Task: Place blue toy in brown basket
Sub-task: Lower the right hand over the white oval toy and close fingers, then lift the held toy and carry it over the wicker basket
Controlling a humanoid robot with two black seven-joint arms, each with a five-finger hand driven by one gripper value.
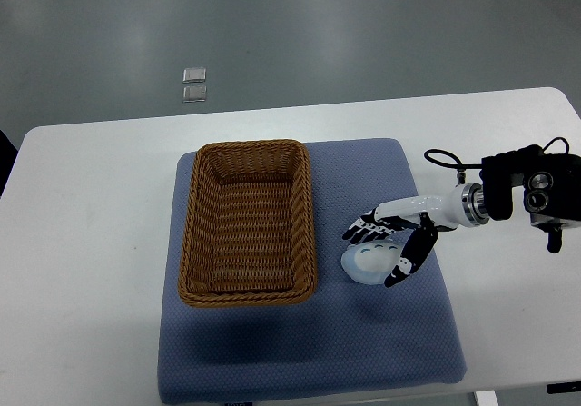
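Wickerwork fills the middle of the top view: a brown rectangular basket (248,223) is seen from above, set on the left half of a blue-grey padded mat (399,333). The mat is laid on a white table (82,242) with rounded corners. The inside of the basket is seen to hold nothing, and its woven floor is fully exposed.

The blue toy (368,262) is found on the mat, just beside the basket's right wall but apart from it. It is a pale blue, rounded piece, and a row of small marks can be made out on its upper face. Its exact shape cannot be told, since part of it is covered by the hand.

The right hand (392,240) is brought in from the picture's right edge on a white forearm joined to a black wrist housing (536,193), with a thin black cable (442,159) looped above the arm. The hand is black and white. Its fingers (360,229) are spread over the upper edge of the toy, while the thumb (407,259) is extended down along the toy's right side, so that the toy is bracketed between them. Whether the toy is actually pinched or merely touched cannot be told. The toy is seen resting on the mat.

On the grey floor beyond the table, two small pale square tiles (194,84) are seen, one just above the other.
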